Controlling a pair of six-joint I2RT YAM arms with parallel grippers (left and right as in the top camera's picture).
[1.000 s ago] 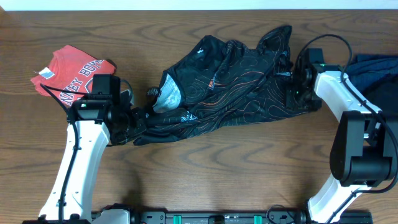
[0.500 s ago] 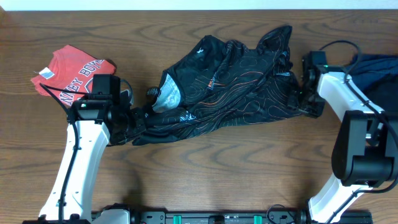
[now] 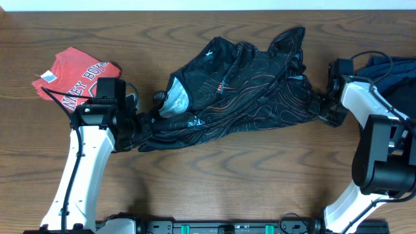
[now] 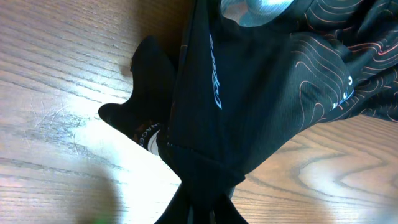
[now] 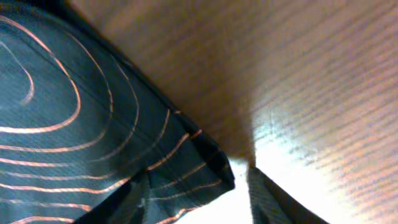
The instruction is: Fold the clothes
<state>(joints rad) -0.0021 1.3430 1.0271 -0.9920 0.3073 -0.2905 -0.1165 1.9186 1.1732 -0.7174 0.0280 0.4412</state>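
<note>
Holding black jersey (image 3: 240, 84) crumpled, long axis running away from red shirt (image 3: 75, 75). Our left gripper (image 3: 143, 128) clamps end nearest red shirt; right gripper (image 3: 325, 110) at far end, can't tell its grip tbh.

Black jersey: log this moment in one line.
black jersey: crumpled, unfolded | left gripper: pinching its left end | right gripper: at opposite corner, grip unclear

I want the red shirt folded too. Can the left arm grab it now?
Probably not yet. The left hand is shut on the black shirt. The red shirt lies close beside that arm, nothing between, so after letting go it likely could.
</note>
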